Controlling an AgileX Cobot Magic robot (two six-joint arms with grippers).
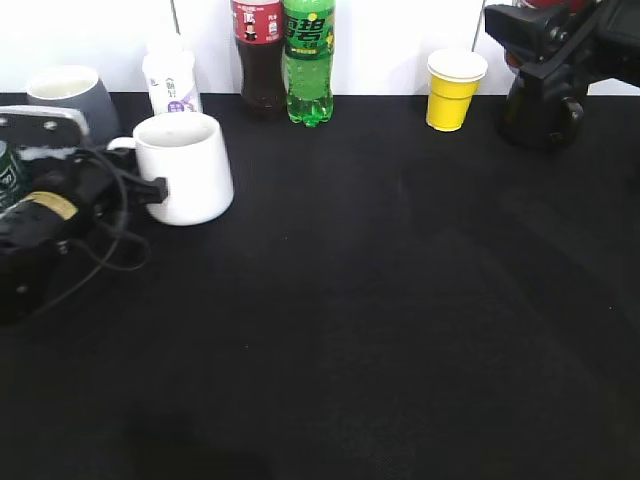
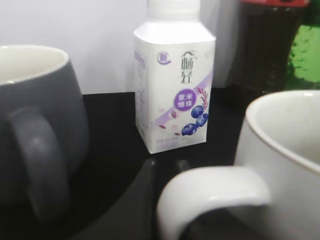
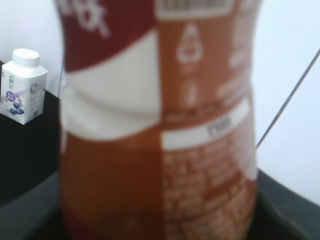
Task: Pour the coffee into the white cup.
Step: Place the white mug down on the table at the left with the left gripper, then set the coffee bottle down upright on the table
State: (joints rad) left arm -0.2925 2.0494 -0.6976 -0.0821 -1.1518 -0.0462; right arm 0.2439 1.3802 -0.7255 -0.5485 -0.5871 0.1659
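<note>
The white cup (image 1: 190,168) stands on the black table at the left; in the left wrist view its rim and loop handle (image 2: 220,190) fill the lower right. My left gripper (image 1: 150,188) is at the cup's handle and looks shut on it, with one dark finger (image 2: 150,200) against the cup's side. My right gripper (image 1: 535,35) is raised at the far right corner, shut on the coffee bottle (image 3: 160,125). The bottle's brown, orange and white label fills the right wrist view. In the exterior view only a red bit of it (image 1: 545,4) shows at the top edge.
A grey mug (image 1: 65,95) stands behind the left arm. A white yogurt bottle (image 1: 172,80) stands behind the cup. A cola bottle (image 1: 258,50) and a green soda bottle (image 1: 308,60) stand at the back wall. A yellow paper cup (image 1: 453,90) stands at the back right.
</note>
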